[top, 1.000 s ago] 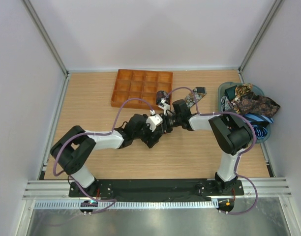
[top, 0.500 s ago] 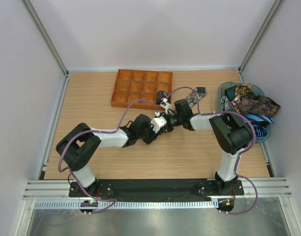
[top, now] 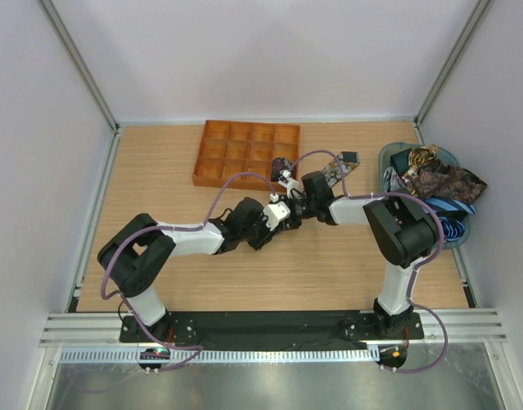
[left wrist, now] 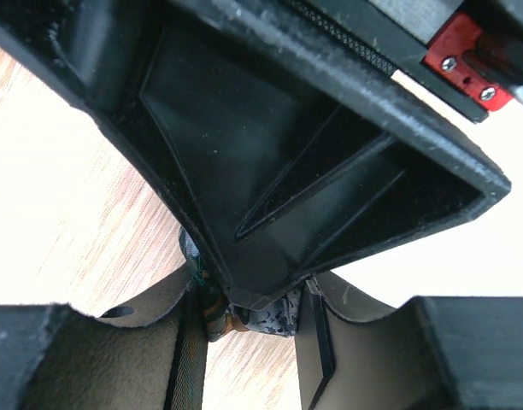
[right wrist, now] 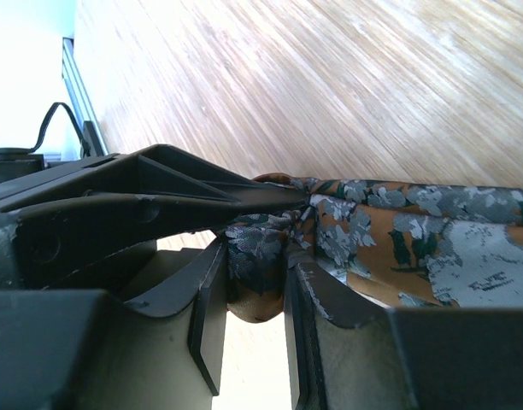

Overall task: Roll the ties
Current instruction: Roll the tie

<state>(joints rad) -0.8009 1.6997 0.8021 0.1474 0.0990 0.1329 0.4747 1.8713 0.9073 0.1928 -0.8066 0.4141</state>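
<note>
Contact is the news at mid-table. Our left gripper (top: 277,211), wide open a second ago, has lowered a little beside the right gripper (top: 289,183) and closed down. In the left wrist view its pads (left wrist: 183,329) pinch a small wad of the paisley tie (left wrist: 263,316). The right gripper has not changed: its fingers (right wrist: 212,295) stay clamped on the same tie, with gathered fabric between them and the rest fanning away over the table (right wrist: 373,77). We judge that both arms now have the tie's end, so rolling can start from here. Just beyond sits the orange tray (top: 219,181). At far right the basket (top: 464,229) holds the other ties (top: 437,179), a loose heap, none of them coiled.
</note>
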